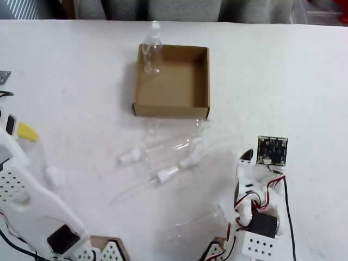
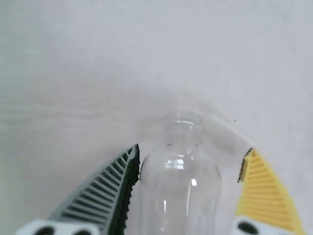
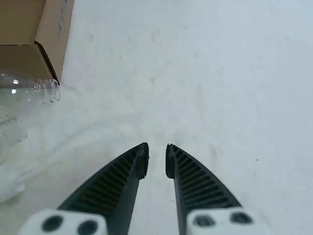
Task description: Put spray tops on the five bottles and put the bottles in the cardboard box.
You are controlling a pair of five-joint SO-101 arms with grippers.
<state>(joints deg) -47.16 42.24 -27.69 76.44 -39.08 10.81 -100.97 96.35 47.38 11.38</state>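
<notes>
The cardboard box (image 1: 171, 81) sits at the table's middle back, and one clear bottle (image 1: 151, 49) stands upright in its far left corner. Several clear bottles (image 1: 168, 148) and white spray tops (image 1: 166, 174) lie loose in front of the box, and another bottle (image 1: 198, 220) lies nearer the front. My left gripper (image 2: 190, 154) is open around an uncapped clear bottle (image 2: 181, 186); the grey finger touches it and the yellow finger (image 2: 259, 186) stands slightly off. My right gripper (image 3: 156, 159) rests low at the front right, all but shut on nothing.
An uncapped bottle's neck (image 3: 49, 90) lies by the box's near corner (image 3: 49, 49), beyond my right gripper. A white spray top (image 1: 51, 175) lies close to the left arm (image 1: 27, 196). Bare table stretches right of the box.
</notes>
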